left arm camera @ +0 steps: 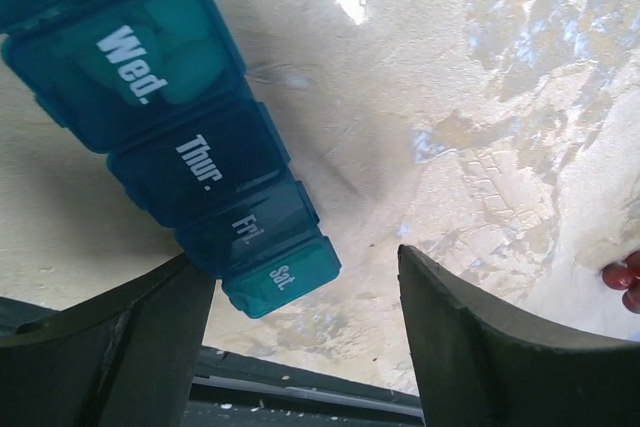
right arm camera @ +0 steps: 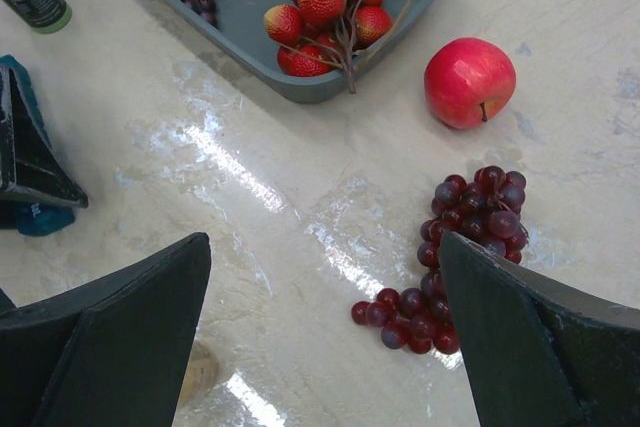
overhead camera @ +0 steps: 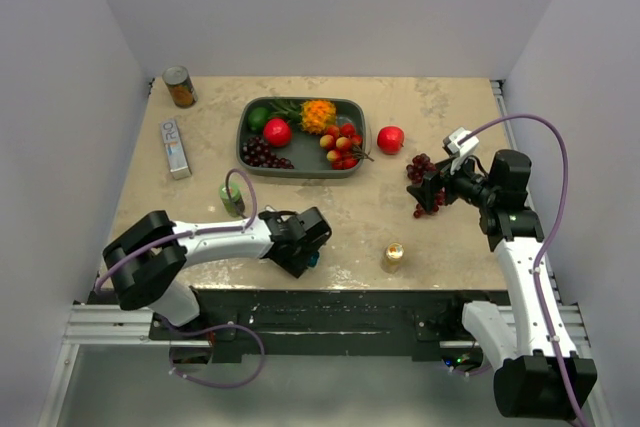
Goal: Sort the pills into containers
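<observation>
Left claw (left arm camera: 303, 262) over glossy marbled table (left arm camera: 450, 97), white walls (overhead camera: 330, 7).

One pill organiser (left arm camera: 200, 162), one tray (right arm camera: 240, 7), perhaps two red apples (overhead camera: 390, 139)

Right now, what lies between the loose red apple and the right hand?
A bunch of dark grapes lies between the apple and the open right hand; the right wrist view shows it plainly.
</observation>
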